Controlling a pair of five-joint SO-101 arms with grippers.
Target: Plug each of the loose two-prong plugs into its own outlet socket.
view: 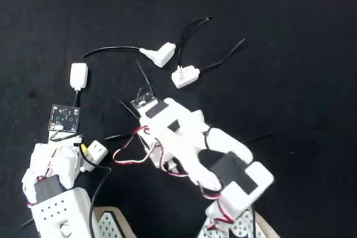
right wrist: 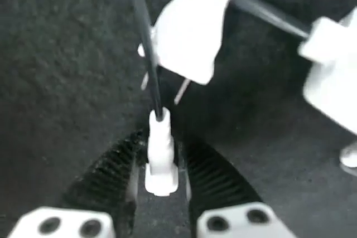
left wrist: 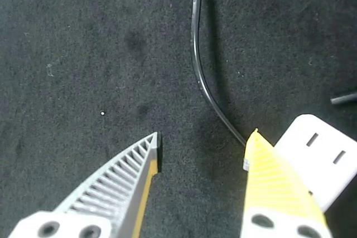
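Note:
My right gripper (view: 144,102) (right wrist: 162,146) is shut on a small white plug (right wrist: 161,163) whose thin black cord runs away from it. Just beyond lie a white two-prong plug (view: 185,76) (right wrist: 189,32) and another white plug (view: 159,54). A third white plug (view: 78,75) lies at the left, above the black square camera board (view: 64,117) on my left arm. My left gripper (view: 70,137) (left wrist: 206,135) is open over bare cloth. A white outlet block (view: 96,151) (left wrist: 321,149) with two slots lies against the outside of its yellow finger (left wrist: 273,176).
A black cloth (view: 290,54) covers the table. Loose black cords (view: 109,49) (left wrist: 201,76) trail from the plugs across the middle. Red and white wires (view: 131,151) hang along the right arm. Open room lies to the right.

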